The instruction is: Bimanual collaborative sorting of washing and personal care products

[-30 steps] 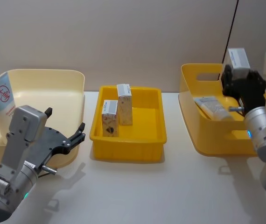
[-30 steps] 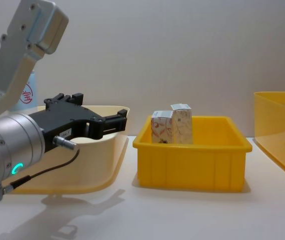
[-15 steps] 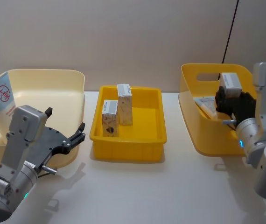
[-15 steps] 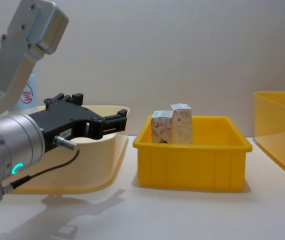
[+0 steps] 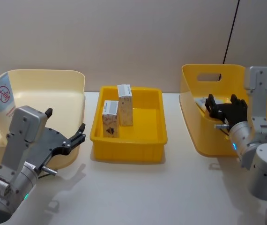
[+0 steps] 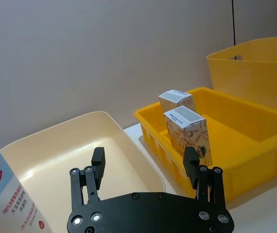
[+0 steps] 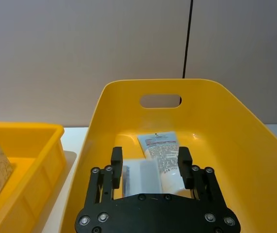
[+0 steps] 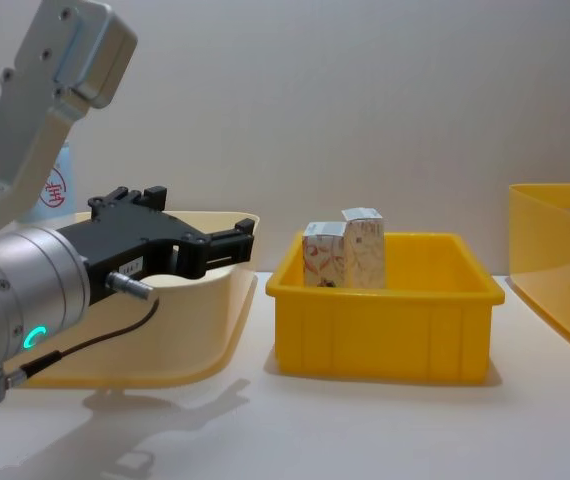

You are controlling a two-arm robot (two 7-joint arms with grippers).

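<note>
White tabletop: right gripper (image 7: 150, 167), jaws spread and empty, is hovering over the small white carton (image 7: 143, 177) lying lengthwise between them; left gripper (image 6: 145, 169) is idling open.

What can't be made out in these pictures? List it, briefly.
1. Right wrist view: the white item between the open right pincer's fingers is blurred, so its print is unreadable.
2. Chest view: the left arm hides most of the left tube.
3. Chest view: the right bin is cut off by the edge, and its wall hides the contents.
</note>
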